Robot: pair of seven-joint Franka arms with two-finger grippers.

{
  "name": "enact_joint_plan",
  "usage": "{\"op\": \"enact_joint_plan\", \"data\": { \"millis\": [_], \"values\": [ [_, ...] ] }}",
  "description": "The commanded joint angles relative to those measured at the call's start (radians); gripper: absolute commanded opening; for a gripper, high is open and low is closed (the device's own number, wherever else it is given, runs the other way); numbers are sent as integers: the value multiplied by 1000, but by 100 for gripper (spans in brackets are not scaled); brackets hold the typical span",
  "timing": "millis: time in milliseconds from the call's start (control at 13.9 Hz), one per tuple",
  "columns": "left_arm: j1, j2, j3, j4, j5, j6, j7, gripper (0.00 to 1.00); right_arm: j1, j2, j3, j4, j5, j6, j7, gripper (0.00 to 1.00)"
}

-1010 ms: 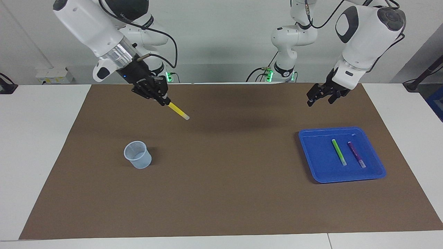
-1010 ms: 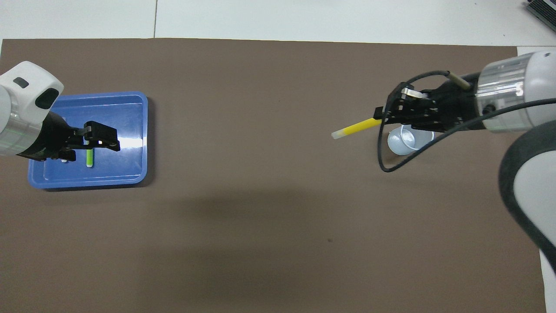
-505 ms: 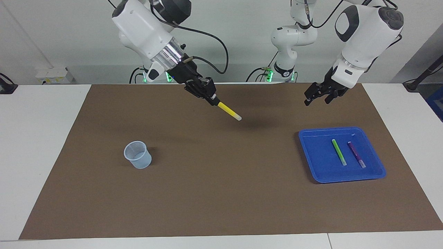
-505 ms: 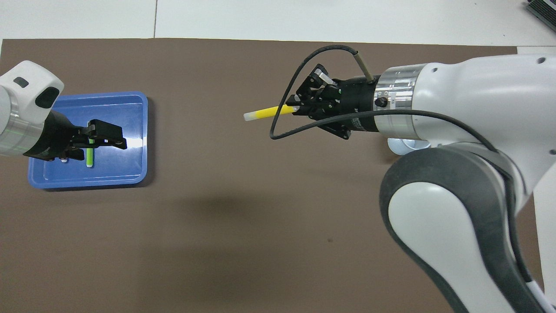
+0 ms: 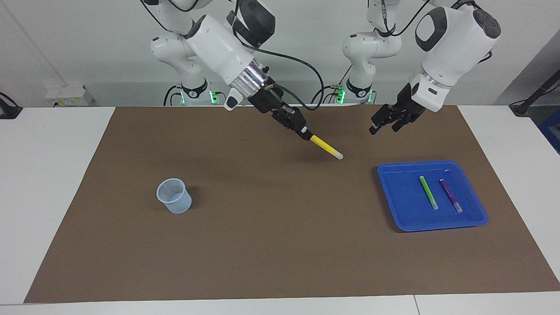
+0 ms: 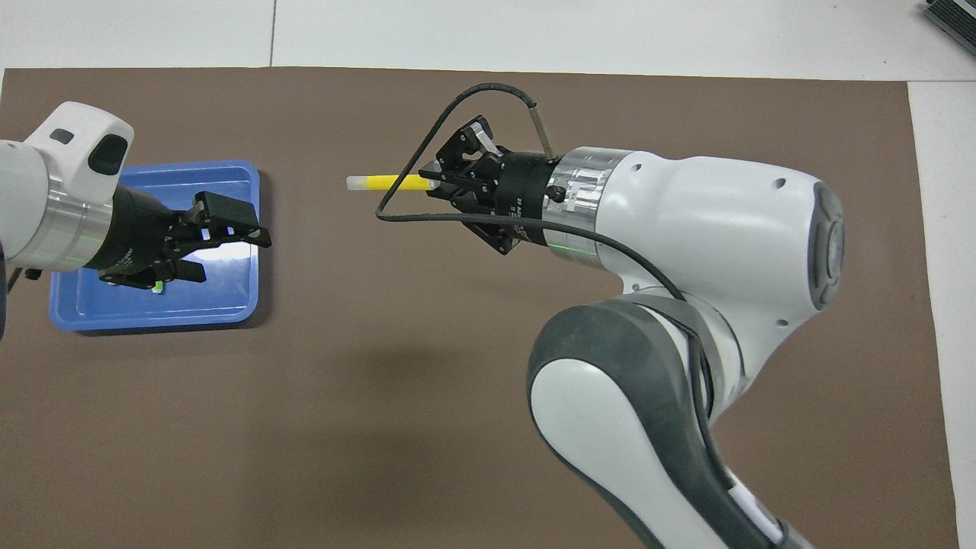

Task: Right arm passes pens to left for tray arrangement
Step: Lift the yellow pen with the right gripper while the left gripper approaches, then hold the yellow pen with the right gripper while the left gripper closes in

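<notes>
My right gripper (image 5: 304, 132) (image 6: 436, 183) is shut on one end of the yellow pen (image 5: 326, 147) (image 6: 385, 182). It holds the pen up over the middle of the brown mat, whitish tip pointing toward the blue tray (image 5: 402, 192) (image 6: 221, 297). The green pen (image 5: 428, 192) and the purple pen (image 5: 450, 195) lie side by side in the tray. My left gripper (image 5: 381, 124) (image 6: 232, 255) hangs open and empty in the air by the tray. In the overhead view it hides most of both tray pens.
A small translucent cup (image 5: 174, 196) stands on the brown mat (image 5: 271, 245) toward the right arm's end; the right arm hides it in the overhead view. White table surface borders the mat on three sides.
My right gripper has carried the yellow pen from near the cup to the middle of the mat, toward the tray. The left gripper has shifted a little toward the pen, still open.
</notes>
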Motion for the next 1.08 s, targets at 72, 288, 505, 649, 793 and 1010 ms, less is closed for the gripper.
{"op": "enact_joint_plan", "data": {
  "millis": [72,288,505,649,793,1010],
  "values": [
    [-14,-31,11,-43,-112,47,-249,99,19,11,-3,-4,29,38,17,0],
    [-14,-31,12,-56,-238,58,-422,99,20,11,-3,-5,29,37,17,0],
    [-25,-30,11,-58,-241,90,-429,99,31,12,-3,-4,29,38,18,0],
    [-36,-30,11,-62,-243,104,-432,99,45,28,-3,2,27,44,40,0],
    [-42,-28,11,-88,-308,150,-465,99,59,37,-3,2,27,58,41,0],
    [-77,-17,11,-93,-368,241,-666,99,73,48,-3,4,27,87,49,0]
  ]
}}
